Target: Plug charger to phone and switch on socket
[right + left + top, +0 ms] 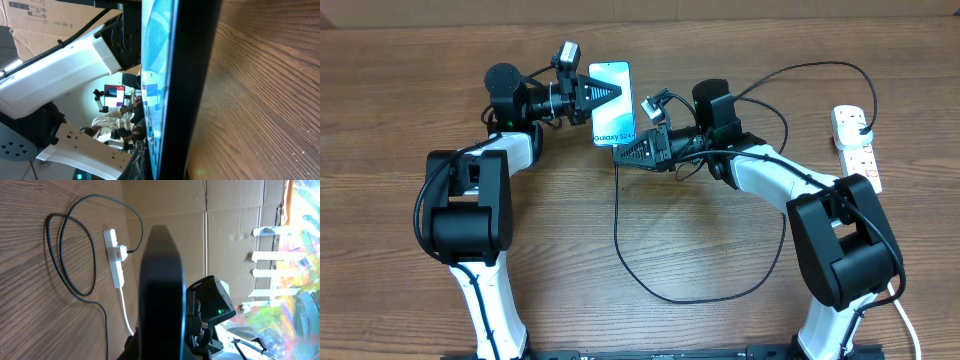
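Both sets of fingers were closed: your left fingers (600, 95) clamped the phone (616, 125), slim, glassy, likely slippery, over the bench (550, 250); your right fingers (645, 150) met its lower edge, load unclear. Below the phone the limp charger (616, 215) looped; pinch its stiff connector.

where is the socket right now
In the overhead view the socket lies at the table's far right, just past the right arm, with the charger plugged into its far end, well away from the phone.

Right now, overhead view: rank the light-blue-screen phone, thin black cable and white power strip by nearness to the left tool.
1. Light-blue-screen phone, in the left tool.
2. Thin black cable, below the phone.
3. White power strip, far right.
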### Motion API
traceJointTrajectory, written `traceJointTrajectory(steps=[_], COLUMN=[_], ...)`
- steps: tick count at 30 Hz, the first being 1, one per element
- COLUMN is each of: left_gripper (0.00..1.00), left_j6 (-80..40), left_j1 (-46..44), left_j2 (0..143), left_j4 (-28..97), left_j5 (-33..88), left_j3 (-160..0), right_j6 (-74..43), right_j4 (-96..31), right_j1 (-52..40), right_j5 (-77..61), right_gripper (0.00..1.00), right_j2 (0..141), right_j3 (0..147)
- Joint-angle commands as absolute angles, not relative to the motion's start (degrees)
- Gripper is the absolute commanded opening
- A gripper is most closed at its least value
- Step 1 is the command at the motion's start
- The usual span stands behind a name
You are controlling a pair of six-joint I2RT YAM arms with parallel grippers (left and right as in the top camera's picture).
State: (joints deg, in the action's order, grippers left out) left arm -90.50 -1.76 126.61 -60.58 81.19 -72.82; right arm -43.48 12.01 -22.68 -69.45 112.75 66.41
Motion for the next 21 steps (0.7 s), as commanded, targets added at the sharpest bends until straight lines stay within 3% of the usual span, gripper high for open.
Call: traceJointTrajectory(steps=[1, 19, 20, 21], left_gripper=[0.05, 0.04, 0.04, 0.04], left_j6=[-91.68, -91.70, -91.66, -91.66], left_j1=[-4.49, -6.83, -6.83, -6.83], left_j2=[125.69, 125.69, 125.69, 125.69], left_j4=[-60.62, -60.18, -60.18, -60.20], left_j5=[90.65, 90.65, 90.65, 90.65], left_j3=[-72.71, -72.36, -72.36, -72.36], right_j6=[-43.53, -44.60, -44.60, -44.56], right_j4=[13.67, 15.35, 15.35, 15.35], right_j1=[-19.84, -18.20, -18.20, -18.20], right_j5=[-63.00, -62.52, -62.74, -63.31], right_gripper=[0.04, 0.04, 0.05, 0.16], right_j2=[110.74, 110.74, 110.74, 110.74], right_j3=[67.09, 67.13, 67.13, 67.13])
